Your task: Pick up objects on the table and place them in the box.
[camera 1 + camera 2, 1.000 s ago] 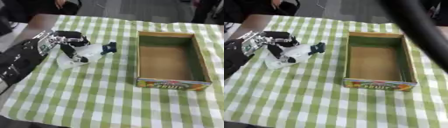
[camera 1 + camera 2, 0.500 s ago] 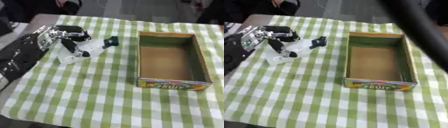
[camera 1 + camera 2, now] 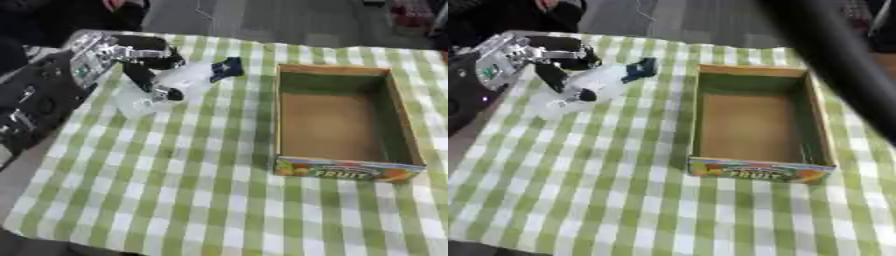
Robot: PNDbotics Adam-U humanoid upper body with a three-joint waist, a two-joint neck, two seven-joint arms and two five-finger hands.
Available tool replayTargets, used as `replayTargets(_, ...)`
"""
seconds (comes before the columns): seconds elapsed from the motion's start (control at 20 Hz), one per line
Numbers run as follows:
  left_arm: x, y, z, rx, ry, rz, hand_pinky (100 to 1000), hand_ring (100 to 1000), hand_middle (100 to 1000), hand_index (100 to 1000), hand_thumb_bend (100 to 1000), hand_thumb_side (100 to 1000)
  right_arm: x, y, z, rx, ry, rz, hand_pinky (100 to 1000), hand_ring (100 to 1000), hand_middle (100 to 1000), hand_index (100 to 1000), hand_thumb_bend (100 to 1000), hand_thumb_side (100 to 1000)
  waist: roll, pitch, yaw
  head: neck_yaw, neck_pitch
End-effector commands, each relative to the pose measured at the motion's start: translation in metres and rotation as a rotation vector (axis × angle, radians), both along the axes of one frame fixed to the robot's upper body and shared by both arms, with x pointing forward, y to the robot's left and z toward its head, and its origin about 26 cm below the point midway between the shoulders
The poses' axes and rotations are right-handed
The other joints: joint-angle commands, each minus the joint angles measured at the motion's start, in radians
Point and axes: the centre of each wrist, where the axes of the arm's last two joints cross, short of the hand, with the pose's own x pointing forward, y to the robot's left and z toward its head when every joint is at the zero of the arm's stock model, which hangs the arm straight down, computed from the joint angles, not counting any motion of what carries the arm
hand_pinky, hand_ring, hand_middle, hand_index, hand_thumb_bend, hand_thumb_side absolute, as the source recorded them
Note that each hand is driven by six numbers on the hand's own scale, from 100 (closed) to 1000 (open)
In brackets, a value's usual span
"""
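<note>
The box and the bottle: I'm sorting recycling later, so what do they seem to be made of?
The box looks like cardboard: matte brown floor inside, green inner walls, with a printed fruit label on its front wall. The bottle in the left robot hand looks like clear or whitish plastic, pale and see-through, with a dark blue cap; glass cannot be ruled out from its look alone.

Soft, even light, and we see blur throughout.
Toward 2 o'clock a dark, defocused bar (image 3: pixel 842 65) crosses our right eye view.

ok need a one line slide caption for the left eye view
Left hand curled round a clear bottle with a dark cap, beside an empty fruit box on the green checked tablecloth.
</note>
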Motion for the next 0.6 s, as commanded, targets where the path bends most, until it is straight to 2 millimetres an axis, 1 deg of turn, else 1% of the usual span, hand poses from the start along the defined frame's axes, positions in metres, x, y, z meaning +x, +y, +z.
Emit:
replayTargets(0.05, -0.001, 0.003, 0.033, 0.104, -0.009, -0.124, 100, 100, 103, 271, 128, 807, -0.002, -0.002, 0.008, -0.014, -0.028, 0.004, 537, 703, 710, 779, 163, 1000, 0.002, -0.018, 0.002, 0.007, -0.004)
replayTargets(0.6, 0.009, -0.024, 0.058, 0.102, -0.077, -0.191, 100, 100, 103, 267, 124, 810, -0.004, -0.003, 0.01, -0.017, -0.034, 0.015, 536, 701, 708, 778, 173, 1000, 0.002, -0.035, -0.009, 0.021, -0.004)
